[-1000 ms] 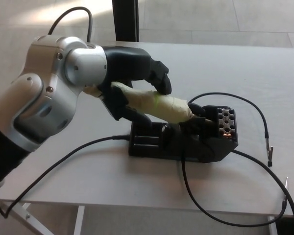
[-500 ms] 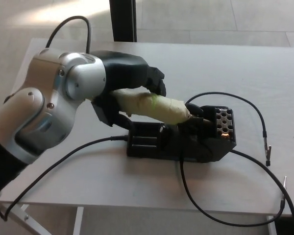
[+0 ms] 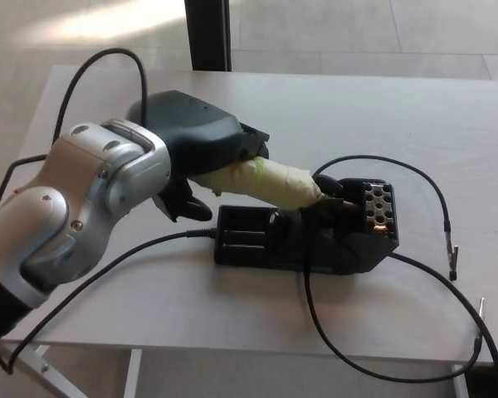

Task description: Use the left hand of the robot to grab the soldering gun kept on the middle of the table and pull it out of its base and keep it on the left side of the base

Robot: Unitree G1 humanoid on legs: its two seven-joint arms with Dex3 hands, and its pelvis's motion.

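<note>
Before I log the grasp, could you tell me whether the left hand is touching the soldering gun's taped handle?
Touching. The head view shows the left hand over the end of the soldering gun, its taped handle emerging from under the hand with no gap.

Pale yellow-green taped handle of the soldering gun (image 3: 266, 180), black plastic base (image 3: 307, 236), black left hand (image 3: 201, 153) on a silver arm (image 3: 83, 207), whitish wooden table (image 3: 398, 116).

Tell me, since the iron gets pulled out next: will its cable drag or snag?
Probably some drag: the cable lies in slack loops on the table, so it looks floppy, not stiff. It curls round the base, so it may catch there. The left hand is still moving at the iron, not closed round it; the taped handle likely helps grip.
</note>
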